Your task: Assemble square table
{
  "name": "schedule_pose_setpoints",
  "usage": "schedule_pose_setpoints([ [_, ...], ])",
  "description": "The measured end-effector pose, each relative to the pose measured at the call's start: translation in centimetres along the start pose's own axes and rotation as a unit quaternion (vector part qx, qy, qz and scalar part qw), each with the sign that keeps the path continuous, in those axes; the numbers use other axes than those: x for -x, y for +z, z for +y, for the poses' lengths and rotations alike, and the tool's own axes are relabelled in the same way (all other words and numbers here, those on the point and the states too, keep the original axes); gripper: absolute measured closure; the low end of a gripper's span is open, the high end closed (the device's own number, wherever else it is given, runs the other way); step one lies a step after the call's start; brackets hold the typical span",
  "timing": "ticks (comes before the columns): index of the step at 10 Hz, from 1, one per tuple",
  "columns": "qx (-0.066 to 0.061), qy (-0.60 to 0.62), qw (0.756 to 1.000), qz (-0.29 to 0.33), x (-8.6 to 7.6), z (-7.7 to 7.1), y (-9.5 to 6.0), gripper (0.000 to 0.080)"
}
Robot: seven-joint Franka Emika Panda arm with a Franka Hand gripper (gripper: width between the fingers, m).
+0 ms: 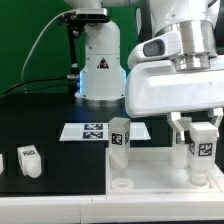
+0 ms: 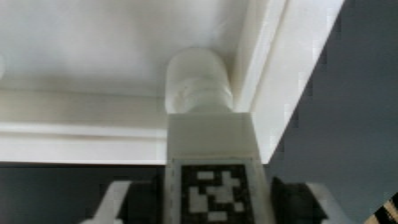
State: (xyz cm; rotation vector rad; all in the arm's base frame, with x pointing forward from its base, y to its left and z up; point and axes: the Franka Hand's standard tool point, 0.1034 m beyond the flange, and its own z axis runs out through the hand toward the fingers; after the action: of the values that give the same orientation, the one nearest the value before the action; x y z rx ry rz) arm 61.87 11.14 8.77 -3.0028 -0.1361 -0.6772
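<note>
Exterior view, left to right:

1. Left leg (image 1: 28, 160) lies on the black desk (image 1: 50, 110), close to another white part at the view's left edge.
2. Marker board (image 1: 85, 130) lies flat at mid-desk.
3. Middle leg (image 1: 119, 135) stands upright just beside the marker board, at the far edge of the top (image 1: 150, 185). Whether it is seated in the top cannot be told.
4. The top lies flat on the desk at the exterior view's right.
5. End effector (image 1: 200, 135) is closed on the held leg (image 1: 202, 148), tag facing the camera, above the top.

Wrist view: the fingers (image 2: 294, 205) flank the held leg (image 2: 214, 150). Its tip meets the top (image 2: 107, 50) at an inner corner.
</note>
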Motion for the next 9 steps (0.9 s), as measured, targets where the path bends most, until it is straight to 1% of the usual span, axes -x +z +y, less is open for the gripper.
schedule_pose_setpoints([
  [1, 0.0, -0.001, 1.0, 0.001, -0.1, -0.1, 0.0, 0.0515],
  [3, 0.002, 0.0, 1.0, -0.002, -0.1, 0.4, 0.4, 0.0515],
  [6, 0.001, -0.001, 1.0, -0.009, 0.8, 0.1, 1.2, 0.0515],
  [9, 0.002, 0.002, 1.0, -0.007, 0.6, 0.2, 1.2, 0.0515],
])
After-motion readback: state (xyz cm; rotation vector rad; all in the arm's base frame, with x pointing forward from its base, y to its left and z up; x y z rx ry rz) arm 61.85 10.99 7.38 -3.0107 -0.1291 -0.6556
